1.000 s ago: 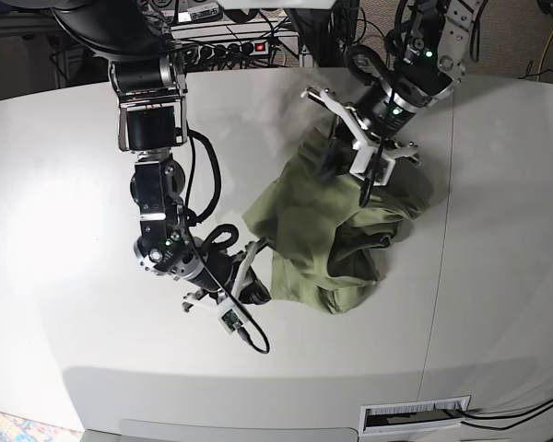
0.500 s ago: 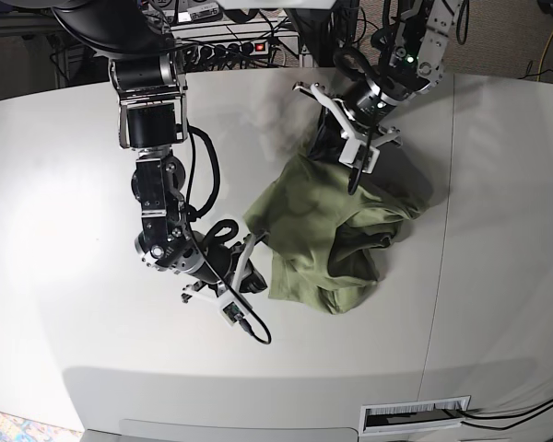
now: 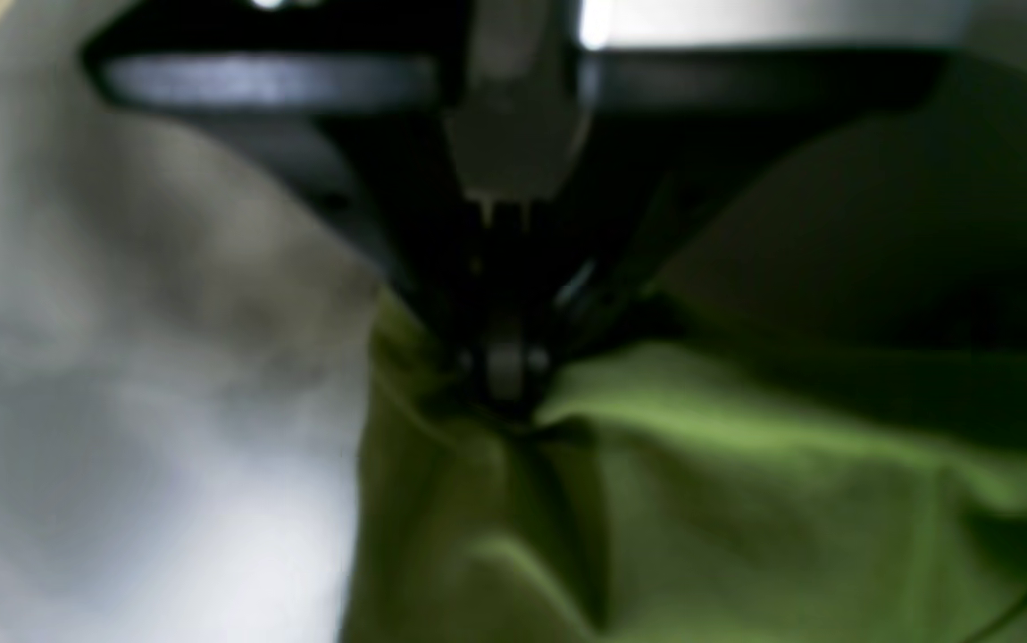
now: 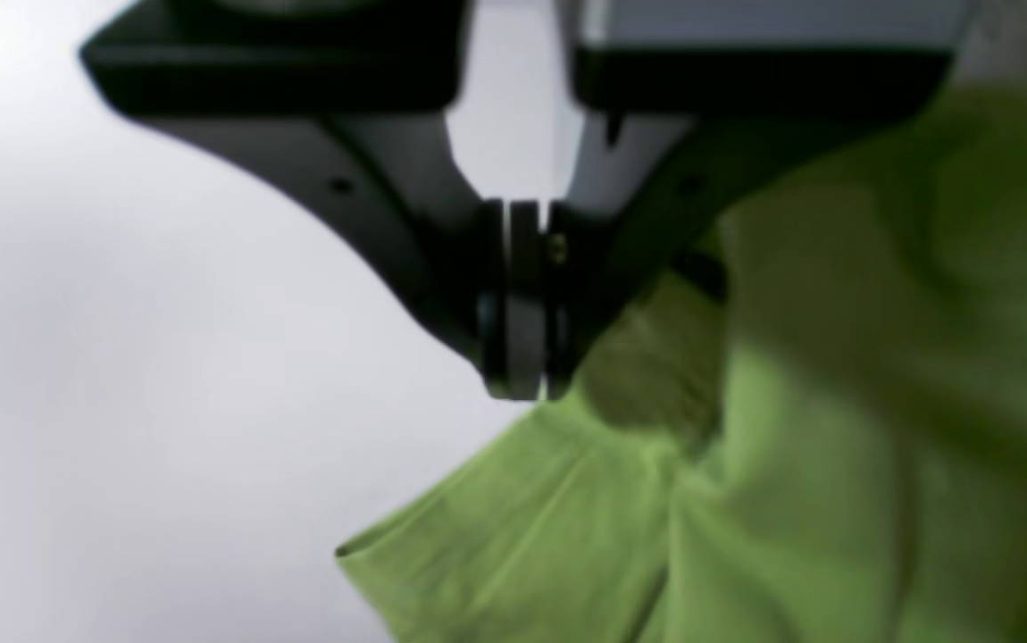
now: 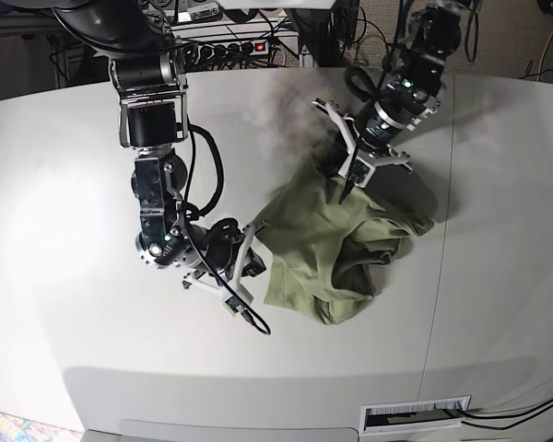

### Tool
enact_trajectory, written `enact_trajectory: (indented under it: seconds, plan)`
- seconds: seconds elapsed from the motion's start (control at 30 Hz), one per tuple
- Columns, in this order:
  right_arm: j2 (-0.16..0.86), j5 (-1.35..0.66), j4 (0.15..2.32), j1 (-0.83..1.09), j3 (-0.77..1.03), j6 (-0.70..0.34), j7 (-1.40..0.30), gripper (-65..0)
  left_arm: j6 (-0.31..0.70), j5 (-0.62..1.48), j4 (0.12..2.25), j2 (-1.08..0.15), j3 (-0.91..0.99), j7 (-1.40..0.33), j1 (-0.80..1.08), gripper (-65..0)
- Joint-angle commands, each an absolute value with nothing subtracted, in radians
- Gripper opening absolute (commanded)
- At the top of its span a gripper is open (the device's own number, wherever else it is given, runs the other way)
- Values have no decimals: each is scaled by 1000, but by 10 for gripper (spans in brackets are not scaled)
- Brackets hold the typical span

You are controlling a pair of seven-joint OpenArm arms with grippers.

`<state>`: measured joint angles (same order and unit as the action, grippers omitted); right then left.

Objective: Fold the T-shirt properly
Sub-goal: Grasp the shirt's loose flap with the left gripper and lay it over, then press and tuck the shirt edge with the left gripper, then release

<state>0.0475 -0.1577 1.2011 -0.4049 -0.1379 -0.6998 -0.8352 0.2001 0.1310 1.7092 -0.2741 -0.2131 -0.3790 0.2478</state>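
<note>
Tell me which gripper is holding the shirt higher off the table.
The left gripper, far side: it lifts a bunched peak of the T-shirt. The right gripper pinches an edge low.

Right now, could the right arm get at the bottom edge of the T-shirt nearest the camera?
Probably not at once: the right gripper is already shut on the T-shirt at its left edge. Otherwise the near hem lies uncovered on the table, with nothing between.

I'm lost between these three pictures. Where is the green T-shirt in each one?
Base view: the T-shirt lies crumpled right of centre on the white table.
Left wrist view: it fills the lower right, pinched by the left gripper.
Right wrist view: it fills the right and bottom, beside the right gripper.
Shared landmark: the white table.
</note>
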Motion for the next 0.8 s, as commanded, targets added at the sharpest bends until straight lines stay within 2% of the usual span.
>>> enact_trajectory:
  seconds: [0.0, 0.37, 0.67, 0.77]
  plan:
    - [48, -175, 1215, -438, -136, -698, -813, -650, 181, 107, 1702, -311, -206, -413, 241, -650]
    - [50, -210, 1215, -438, -137, -698, -813, -650, 177, 107, 1649, -552, -206, -331, 175, -650]
    - [50, -270, 1216, -438, -137, -698, -844, -650, 173, 108, 1630, -577, -206, -306, 82, -650]
    - [50, -272, 1216, -438, -137, -698, -840, -650, 144, 108, 1613, -577, -206, -307, 63, -650]
